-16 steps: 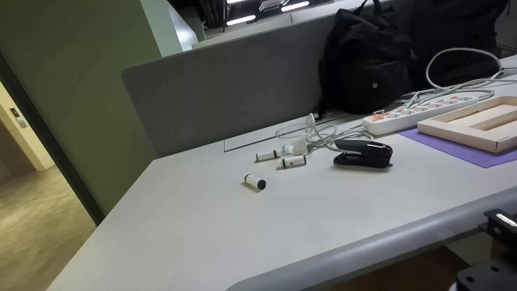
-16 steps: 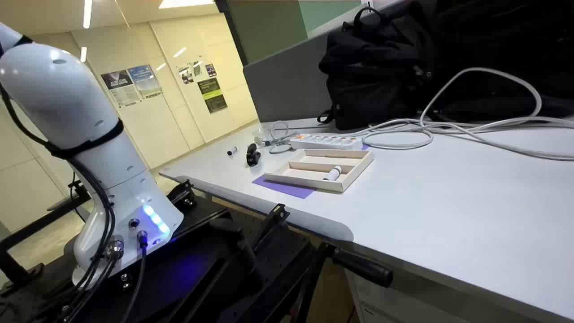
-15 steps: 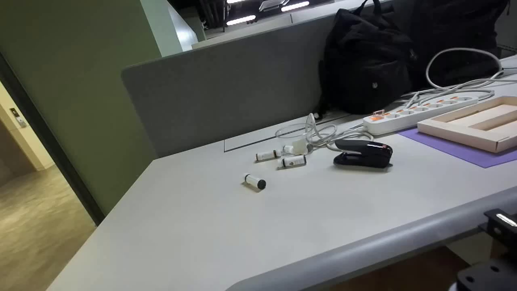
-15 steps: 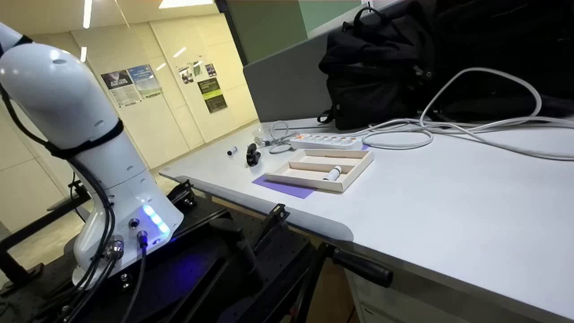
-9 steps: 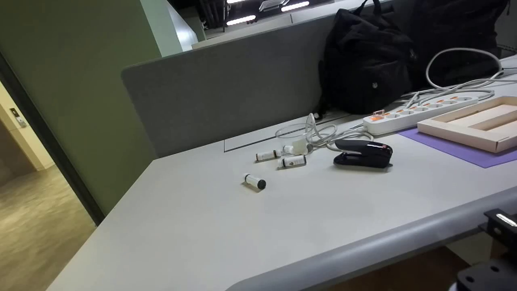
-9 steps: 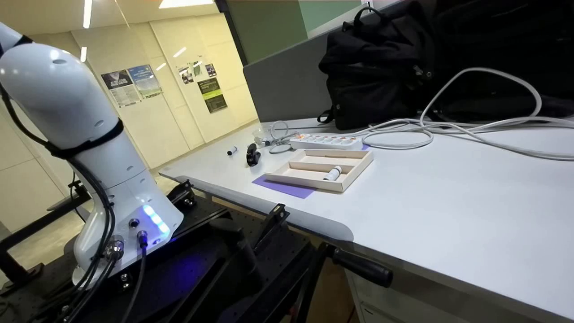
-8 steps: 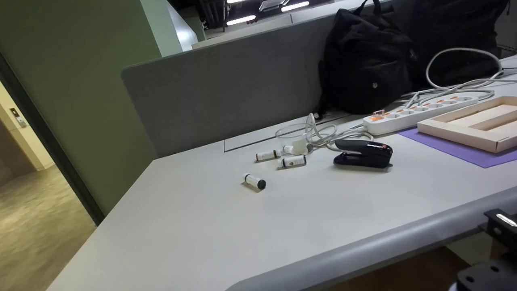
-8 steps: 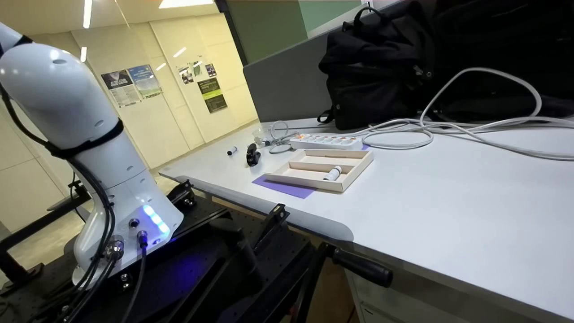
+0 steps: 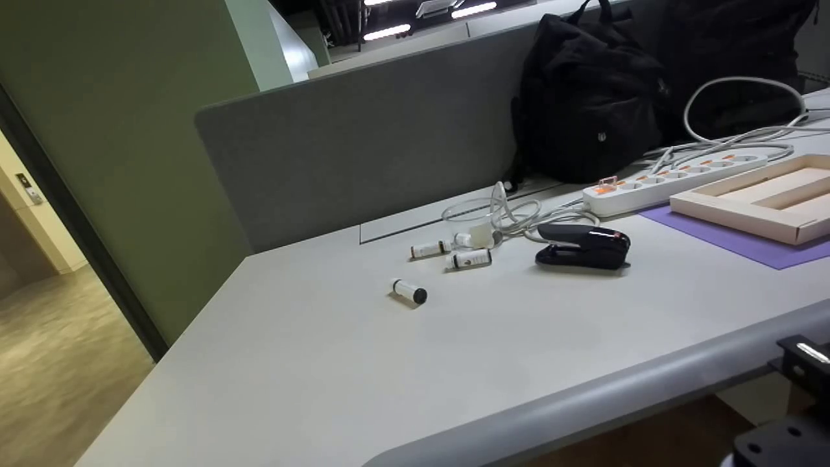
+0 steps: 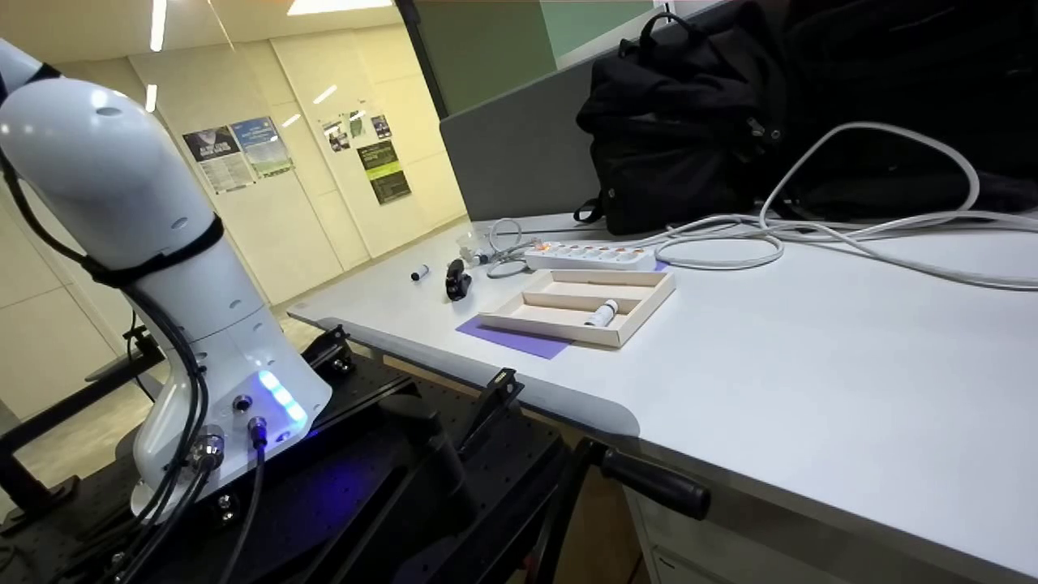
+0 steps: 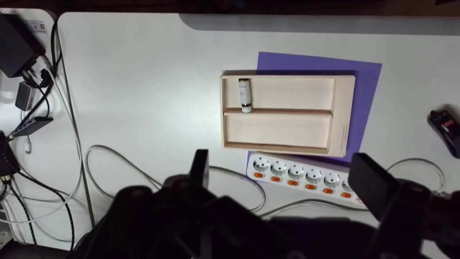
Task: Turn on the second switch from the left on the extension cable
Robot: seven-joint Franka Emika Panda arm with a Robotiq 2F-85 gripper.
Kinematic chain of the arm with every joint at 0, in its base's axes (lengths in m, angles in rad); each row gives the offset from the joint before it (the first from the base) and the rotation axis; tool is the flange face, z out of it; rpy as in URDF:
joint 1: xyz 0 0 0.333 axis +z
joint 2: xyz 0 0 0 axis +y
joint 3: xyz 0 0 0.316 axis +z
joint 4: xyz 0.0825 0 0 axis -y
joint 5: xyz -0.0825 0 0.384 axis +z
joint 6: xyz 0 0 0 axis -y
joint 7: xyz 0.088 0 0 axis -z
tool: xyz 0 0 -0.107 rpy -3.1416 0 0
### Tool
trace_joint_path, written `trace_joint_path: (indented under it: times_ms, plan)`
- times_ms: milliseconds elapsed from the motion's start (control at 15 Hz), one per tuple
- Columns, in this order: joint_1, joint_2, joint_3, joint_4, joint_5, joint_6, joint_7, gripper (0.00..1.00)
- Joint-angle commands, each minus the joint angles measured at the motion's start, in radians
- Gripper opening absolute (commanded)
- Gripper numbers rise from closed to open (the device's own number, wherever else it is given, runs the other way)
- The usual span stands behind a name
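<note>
Hanging spread wide in the wrist view, jaws are nearest, one masking part of the white extension cable point(image 11: 303, 178) near its end. It lies beyond them on the bench point(image 11: 143, 90), partly over a purple sheet point(image 11: 364, 93), orange switches point(image 11: 293, 182) in a row, just beside a wooden tray point(image 11: 343, 115); farther back, in both exterior views, a black backpack point(image 10: 673, 130).

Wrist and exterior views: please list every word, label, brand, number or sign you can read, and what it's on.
None can be read for certain.
Wall posters: blurred.
Vial labels: too small.
Extension cable: red end marking, too small.
Wooden tray: faint print, too small.
Backpack: pale emblem, unreadable.
Stapler: red mark, unreadable.
Desk sticker: blurred.
</note>
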State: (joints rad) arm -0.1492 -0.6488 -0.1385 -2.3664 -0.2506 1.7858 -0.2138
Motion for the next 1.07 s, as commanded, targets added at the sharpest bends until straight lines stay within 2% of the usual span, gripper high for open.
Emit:
trace_joint_path:
  times_ms: [0,200,333,400,467,733,1000]
  plan:
    - [0.008,0.183,0.013,0.059,-0.01,0.177,0.119,1.0]
    - [-0.001,0.362,0.044,0.106,-0.019,0.389,0.225,1.0]
    - [0.006,0.491,0.061,0.151,-0.003,0.477,0.281,1.0]
    - [0.016,0.555,0.068,0.177,0.011,0.51,0.301,0.75]
    - [0.027,0.618,0.076,0.206,0.026,0.534,0.314,0.74]
    - [0.08,0.799,0.1,0.29,0.096,0.556,0.345,0.45]
    - [0.116,0.913,0.097,0.343,0.123,0.547,0.347,0.18]
